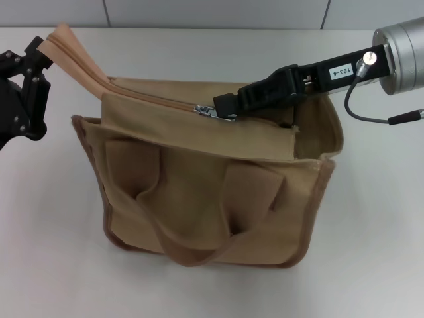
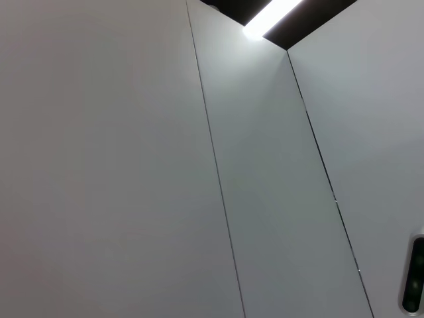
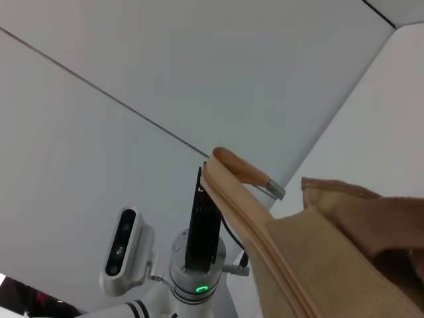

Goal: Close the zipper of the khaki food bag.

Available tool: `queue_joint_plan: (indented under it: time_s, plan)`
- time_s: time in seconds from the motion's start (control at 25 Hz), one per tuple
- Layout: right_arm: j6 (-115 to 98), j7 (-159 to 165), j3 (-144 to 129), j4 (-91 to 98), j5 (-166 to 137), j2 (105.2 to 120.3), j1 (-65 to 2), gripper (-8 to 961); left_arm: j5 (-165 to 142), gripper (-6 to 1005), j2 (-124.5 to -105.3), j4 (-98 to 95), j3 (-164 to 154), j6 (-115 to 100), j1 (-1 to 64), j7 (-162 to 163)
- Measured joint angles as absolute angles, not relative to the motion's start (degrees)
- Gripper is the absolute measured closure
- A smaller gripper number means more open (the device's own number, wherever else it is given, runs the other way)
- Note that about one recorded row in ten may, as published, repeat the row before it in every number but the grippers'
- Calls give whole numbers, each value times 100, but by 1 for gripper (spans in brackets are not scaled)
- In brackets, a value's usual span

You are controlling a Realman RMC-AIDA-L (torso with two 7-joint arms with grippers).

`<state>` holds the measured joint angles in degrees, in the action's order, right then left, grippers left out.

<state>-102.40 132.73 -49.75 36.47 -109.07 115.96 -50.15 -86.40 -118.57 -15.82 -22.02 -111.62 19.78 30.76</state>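
Observation:
The khaki food bag stands upright in the middle of the table, one handle loop drooping down its front. The zipper runs along its top, and its tan tape tail sticks out up and to the left. My left gripper is shut on that tail's end. My right gripper reaches in from the right and is closing on the silver slider, about midway along the top. Right of the slider the bag's mouth gapes. In the right wrist view the zipper tail rises from the bag, held by the left gripper.
White table surrounds the bag on all sides. A grey cable loops under my right wrist. The left wrist view shows grey wall panels, a ceiling light and part of a camera at the right edge.

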Motion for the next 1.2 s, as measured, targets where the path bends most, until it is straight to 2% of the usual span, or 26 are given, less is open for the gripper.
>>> queue_joint_plan:
  time_s: [0.04, 0.24, 0.64, 1.0, 1.2]
  plan:
    - [-10241, 13267, -4967, 3672, -10907, 11596, -5003, 801, -8640, 1000, -11857, -1582, -2202, -11162, 1978, 3076]
    - [-10248, 13204, -4979, 3710, -10918, 11595, -4981, 949, -8640, 1000, -11856, -1582, -2200, -11174, 1978, 3076]
    - [-10394, 13149, -4994, 3854, -10951, 11563, -4946, 954, -8641, 1001, -11856, -1582, -2183, -11180, 1980, 3076]
    - [-10651, 13169, -4954, 4303, -10987, 11550, -4528, 956, -8635, 1001, -11848, -1582, -2161, -11143, 2004, 3076]
    - [-10795, 13155, -4897, 4451, -10958, 11493, -4280, 957, -8627, 1001, -11841, -1582, -2117, -11130, 2012, 3075]
